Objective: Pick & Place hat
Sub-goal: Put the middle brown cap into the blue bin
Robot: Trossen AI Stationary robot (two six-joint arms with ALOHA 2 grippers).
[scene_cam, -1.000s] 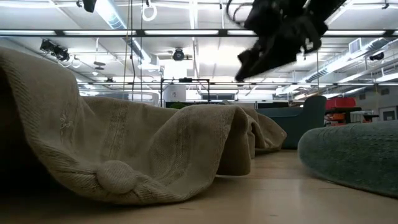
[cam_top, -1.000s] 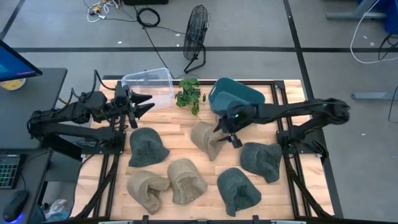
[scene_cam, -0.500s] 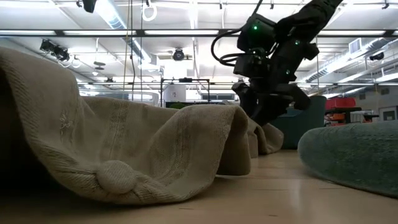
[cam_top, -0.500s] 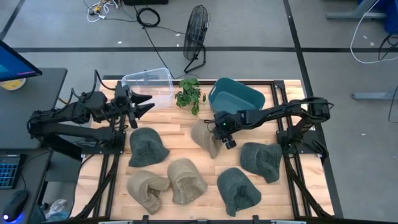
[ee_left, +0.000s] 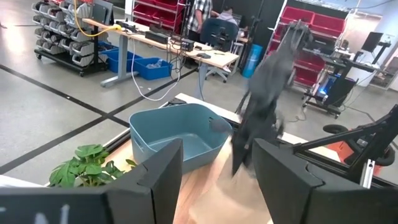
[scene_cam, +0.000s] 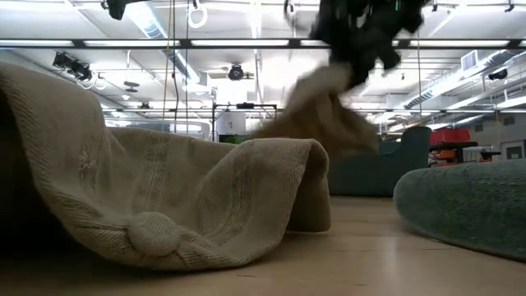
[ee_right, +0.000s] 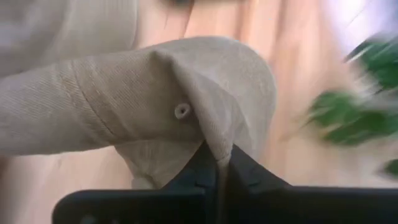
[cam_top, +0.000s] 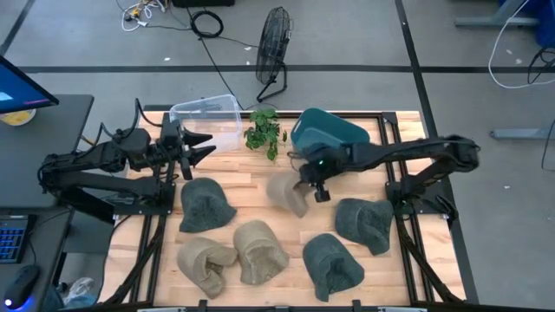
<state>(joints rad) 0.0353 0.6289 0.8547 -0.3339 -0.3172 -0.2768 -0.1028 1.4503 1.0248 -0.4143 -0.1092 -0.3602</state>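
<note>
— Where is the right gripper (cam_top: 310, 179)?
— Middle of the high view, a bit right of centre, just below the teal bin (cam_top: 328, 133). Fingers squeezed together on a fold of the tan hat (cam_top: 286, 192).

— And the hat?
— Hanging from those fingers, lifted off the wooden table (cam_top: 251, 195). In the low view, up near the top, right of centre (scene_cam: 316, 107), blurry, with clear air under it. In the right wrist view, pinched cloth (ee_right: 180, 99) with a small button on top.

— Other hats?
— Two tan ones at the lower left of the high view (cam_top: 206, 264) (cam_top: 259, 250). Green ones too: one left of the middle (cam_top: 205, 204), two at the lower right (cam_top: 364, 223) (cam_top: 333, 263).

— The left gripper (cam_top: 201, 145)?
— At the left of the high view, beside the clear tub (cam_top: 208, 117). Fingers apart, holding nothing.

— Anything else?
— A small green plant (cam_top: 264, 132) between the tub and the bin.
</note>
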